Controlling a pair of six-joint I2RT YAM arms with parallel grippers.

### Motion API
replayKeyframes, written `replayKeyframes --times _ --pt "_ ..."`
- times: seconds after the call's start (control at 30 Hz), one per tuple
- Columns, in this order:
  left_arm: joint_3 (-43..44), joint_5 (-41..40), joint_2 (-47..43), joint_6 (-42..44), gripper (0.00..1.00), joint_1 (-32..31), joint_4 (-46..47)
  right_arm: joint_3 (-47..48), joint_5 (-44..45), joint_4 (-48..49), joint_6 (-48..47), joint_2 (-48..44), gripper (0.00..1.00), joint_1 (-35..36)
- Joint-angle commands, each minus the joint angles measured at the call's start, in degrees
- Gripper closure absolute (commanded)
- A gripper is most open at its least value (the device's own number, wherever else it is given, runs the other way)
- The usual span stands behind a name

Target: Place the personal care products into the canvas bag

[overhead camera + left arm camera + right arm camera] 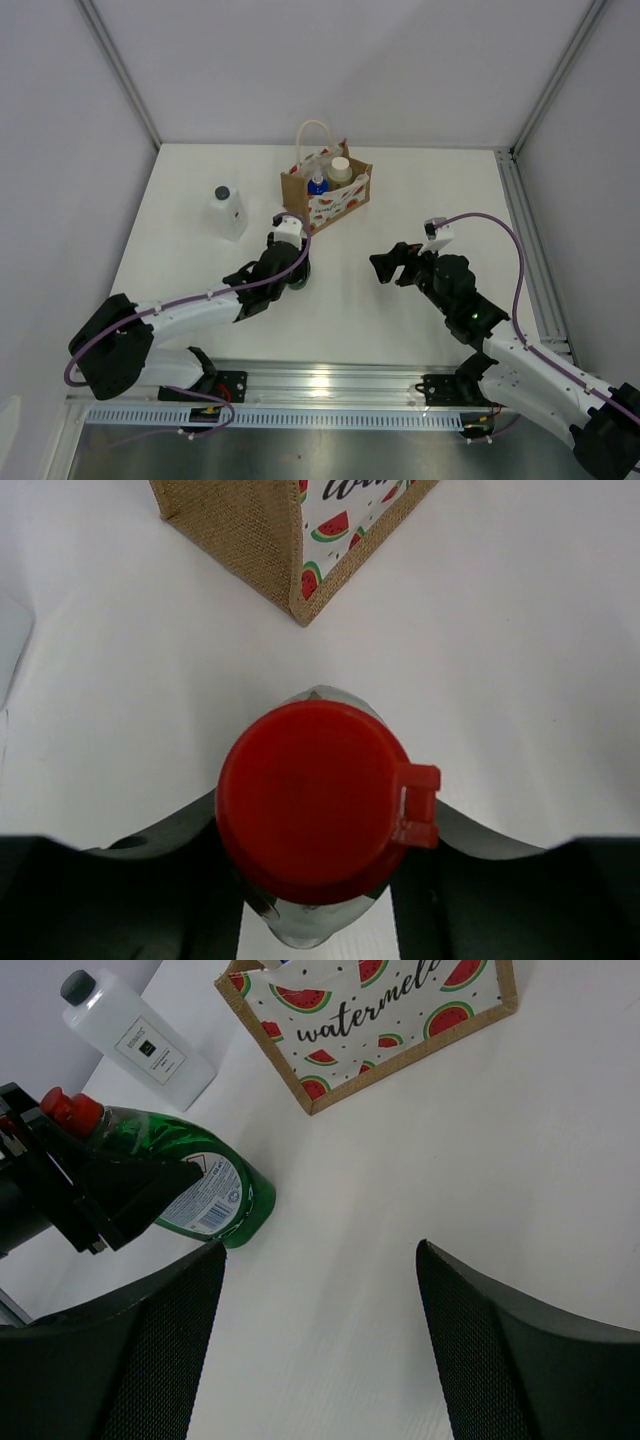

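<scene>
Top cam hangs high over the near edge, looking down on the whole table (420, 200). Left wrist cam sits right above the green bottle (215, 1185), basically on its red cap (310, 795). Right wrist cam looks across from lower down; both wrist views catch that bottle and the bag (370, 1020).

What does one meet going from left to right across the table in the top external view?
The white bottle with black cap → canvas bag → right gripper. The left gripper, holding the green bottle, overlaps the bag sideways, so I omit it.
</scene>
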Motion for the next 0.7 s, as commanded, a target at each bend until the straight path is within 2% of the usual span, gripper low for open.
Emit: replayKeyframes --times 0.0,0.03,0.07,0.1,0.2,0.4,0.67 --pt "-0.4 -0.27 -0.1 -0.33 0.54 -0.08 3.03 1.25 0.2 1.0 -0.56 -0.91 0.2 0.37" --pt "-0.57 -0.18 0.07 -0.42 0.68 -0.08 3.03 1.25 0.2 0.91 -0.64 -0.91 0.2 0.37" --pt "-0.49 -0.1 0.07 -0.59 0.74 -0.08 3.11 1.34 0.29 0.91 -0.56 -1.0 0.2 0.37" --pt "-0.57 -0.09 0.16 -0.85 0.85 -0.08 2.94 1.25 0.29 0.91 -0.64 -1.0 0.2 0.37" --pt "-0.75 -0.27 -0.1 -1.38 0.99 -0.17 2.76 1.16 0.2 0.99 -0.65 -0.91 0.2 0.37" --pt "0.04 -2.02 -3.96 -1.56 0.99 -0.52 1.1 1.16 0.2 1.08 -0.56 -0.83 0.2 0.37" --pt "6.1 -3.61 -9.95 -1.21 1.0 -0.52 -4.7 1.25 0.11 1.26 -0.56 -0.56 0.2 0.37"
